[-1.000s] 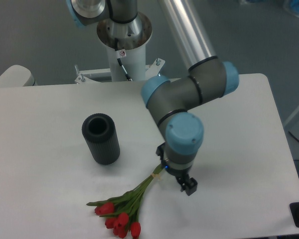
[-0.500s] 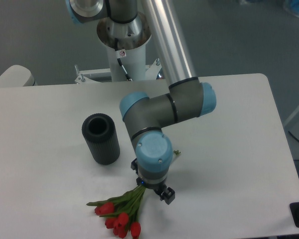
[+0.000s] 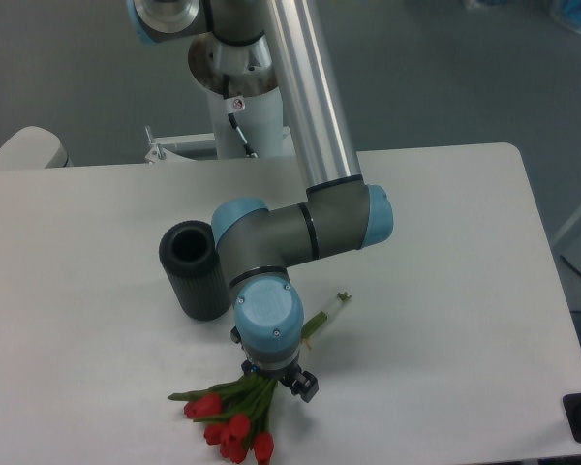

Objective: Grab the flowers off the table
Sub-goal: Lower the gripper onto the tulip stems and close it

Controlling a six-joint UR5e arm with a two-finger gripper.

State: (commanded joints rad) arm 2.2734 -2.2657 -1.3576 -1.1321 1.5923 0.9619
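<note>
- Movement is seen in the arm: the pincer point(image 3: 283, 380) has been carried over from the right of the stems, and it is now placed right above the flowers point(image 3: 240, 417).
- The flowers have not been shifted. They are laid flat on the table point(image 3: 445, 291), with the red heads spread out just past the pincer, toward the near edge.
- The cut end of the stems point(image 3: 331, 308) is seen sticking out on the other side of the pincer, from behind the blue wrist cap.
- The pincer's fingers are partly hidden by the wrist, but they can be seen to be apart.
- The black ribbed cylinder point(image 3: 196, 269) is stood up to one side of the pincer, close to the arm but not touched.
- The flowers are not yet lifted. The pincer is judged to be lined up over the middle of the bunch, so the next thing needed is a drop down and a squeeze on the stems.
</note>
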